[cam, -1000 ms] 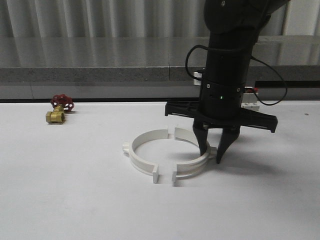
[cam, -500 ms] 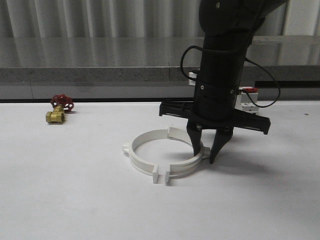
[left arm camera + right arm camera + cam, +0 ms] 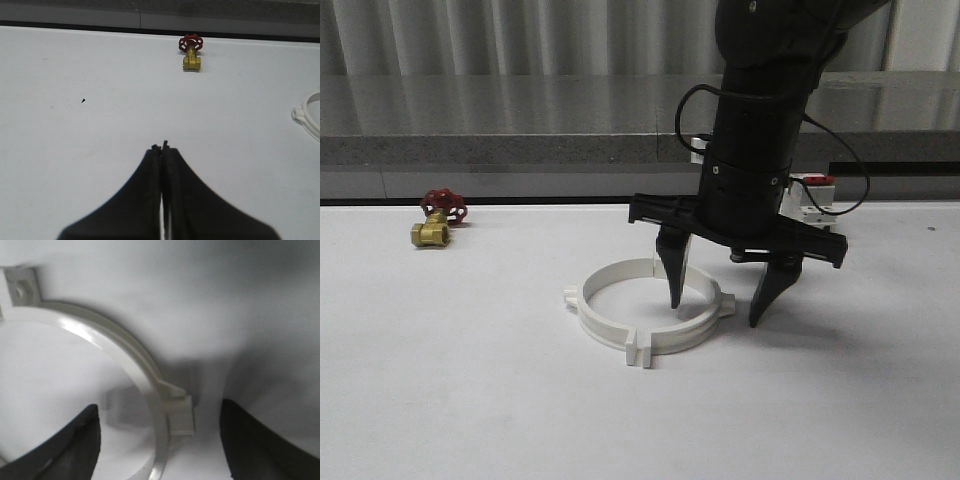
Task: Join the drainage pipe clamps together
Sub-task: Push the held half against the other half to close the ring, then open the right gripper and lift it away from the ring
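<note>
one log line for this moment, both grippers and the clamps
right gripper: open, straddling clamp wall | left gripper: shut, empty | drainage pipe clamps: tabs meeting, closed ring on table

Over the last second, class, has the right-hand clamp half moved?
Yes. The right clamp half slid left, towards the brass valve, until its front tab met the left clamp half and the gap closed.

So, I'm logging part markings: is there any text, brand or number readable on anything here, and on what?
None can be read.
Drainage pipe clamps: plain white, no marking seen.
Valve: too small to tell.
White box with red top, behind the right gripper: too small, partly hidden.
</note>
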Controlling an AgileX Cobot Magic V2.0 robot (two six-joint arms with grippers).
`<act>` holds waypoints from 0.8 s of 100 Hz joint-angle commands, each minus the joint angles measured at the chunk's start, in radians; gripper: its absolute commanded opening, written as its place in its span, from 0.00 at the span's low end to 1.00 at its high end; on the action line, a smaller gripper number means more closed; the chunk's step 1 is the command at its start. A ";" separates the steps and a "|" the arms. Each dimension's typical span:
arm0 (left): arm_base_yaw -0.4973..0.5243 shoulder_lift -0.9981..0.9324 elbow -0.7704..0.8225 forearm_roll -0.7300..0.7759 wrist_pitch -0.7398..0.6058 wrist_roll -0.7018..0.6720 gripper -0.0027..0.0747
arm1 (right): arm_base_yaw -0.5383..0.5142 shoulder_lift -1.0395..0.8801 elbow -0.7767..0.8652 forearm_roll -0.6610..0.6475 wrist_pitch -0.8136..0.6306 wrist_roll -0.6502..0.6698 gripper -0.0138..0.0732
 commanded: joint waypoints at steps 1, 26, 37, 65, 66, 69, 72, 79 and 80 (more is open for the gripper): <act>0.003 0.009 -0.025 -0.009 -0.068 -0.002 0.01 | 0.000 -0.084 -0.021 -0.023 0.016 -0.045 0.76; 0.003 0.009 -0.025 -0.009 -0.068 -0.002 0.01 | -0.001 -0.175 -0.014 -0.073 0.111 -0.334 0.76; 0.003 0.009 -0.025 -0.009 -0.068 -0.002 0.01 | -0.004 -0.232 0.023 -0.073 0.108 -0.453 0.73; 0.003 0.009 -0.025 -0.009 -0.068 -0.002 0.01 | -0.066 -0.439 0.215 -0.072 0.025 -0.552 0.08; 0.003 0.009 -0.025 -0.009 -0.068 -0.002 0.01 | -0.070 -0.451 0.226 -0.072 0.017 -0.553 0.09; 0.003 0.009 -0.025 -0.009 -0.068 -0.002 0.01 | -0.084 -0.475 0.248 -0.072 0.003 -0.558 0.08; 0.003 0.009 -0.025 -0.009 -0.068 -0.002 0.01 | -0.100 -0.500 0.274 -0.072 -0.011 -0.563 0.08; 0.003 0.009 -0.025 -0.009 -0.068 -0.002 0.01 | -0.136 -0.564 0.327 -0.072 -0.031 -0.576 0.08; 0.003 0.009 -0.025 -0.009 -0.068 -0.002 0.01 | -0.139 -0.577 0.332 -0.072 -0.036 -0.576 0.08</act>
